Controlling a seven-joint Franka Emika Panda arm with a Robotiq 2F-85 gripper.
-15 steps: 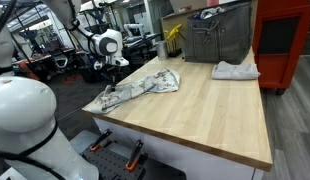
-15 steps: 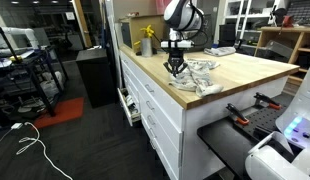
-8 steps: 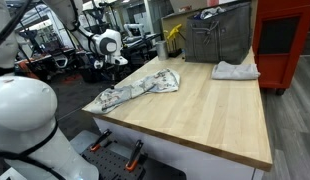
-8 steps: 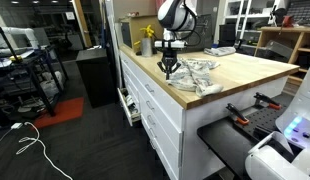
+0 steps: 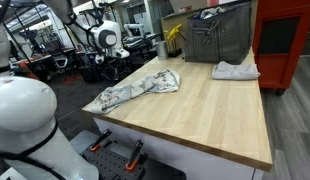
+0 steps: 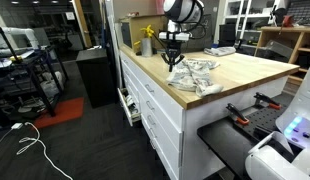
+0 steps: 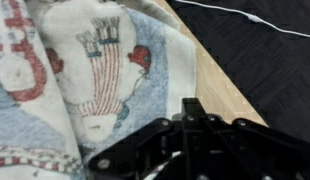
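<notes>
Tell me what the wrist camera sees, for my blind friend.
A pale cloth printed with a snowman in a striped scarf lies on a wooden table. The robot's black jaws, shut, poke in from the bottom. Dark floor shows beyond.

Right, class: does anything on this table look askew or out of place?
The patterned cloth lies crumpled and skewed near the table corner, one end at the edge. A second cloth sits folded farther back. Nothing spilled or damaged.

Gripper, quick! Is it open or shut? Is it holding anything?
Gripper: shut, with nothing seen between its fingertips. It hangs just above the edge of the patterned cloth.
</notes>
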